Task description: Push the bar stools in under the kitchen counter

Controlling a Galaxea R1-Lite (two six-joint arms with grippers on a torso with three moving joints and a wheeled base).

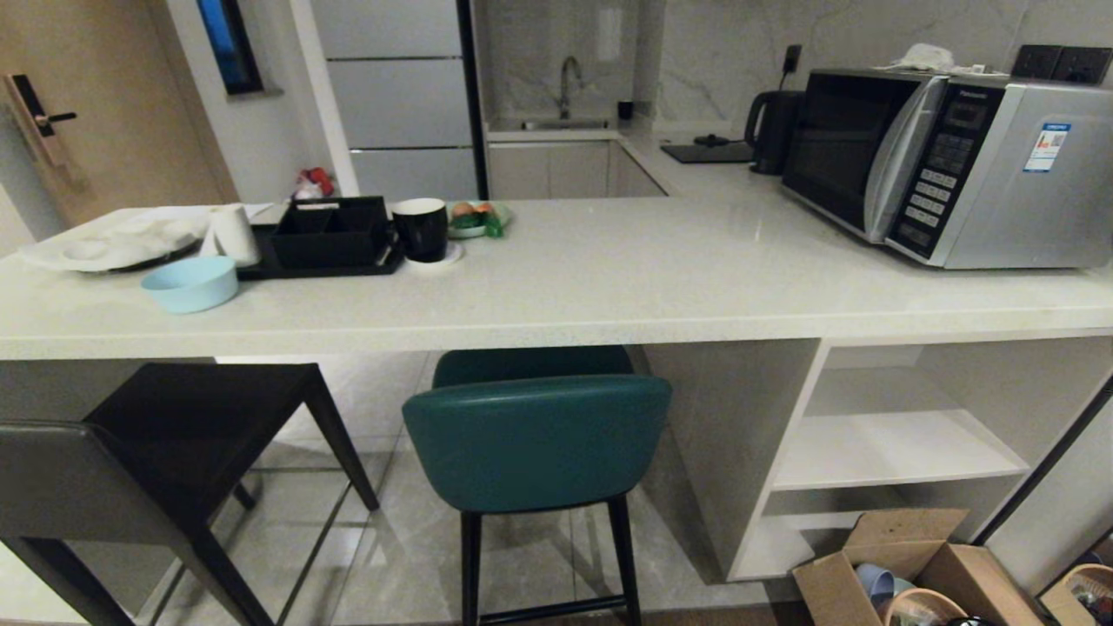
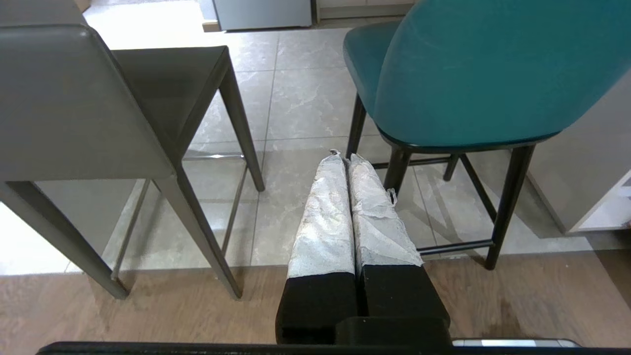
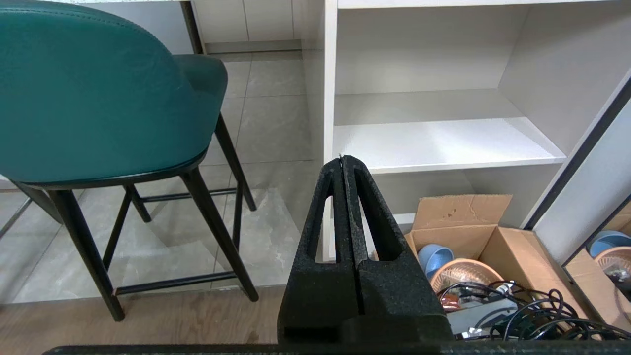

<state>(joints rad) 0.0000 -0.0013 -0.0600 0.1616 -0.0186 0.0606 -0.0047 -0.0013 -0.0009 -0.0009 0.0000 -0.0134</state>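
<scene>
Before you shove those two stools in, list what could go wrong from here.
1. The teal stool stands close to the counter's white panel leg; a skewed push could likely knock it against the panel.
2. The dark grey stool sits angled to the kitchen counter, so it may twist rather than slide straight.
3. The open cardboard box of dishes and cables lies on the floor beside the right gripper; it could get bumped.
</scene>
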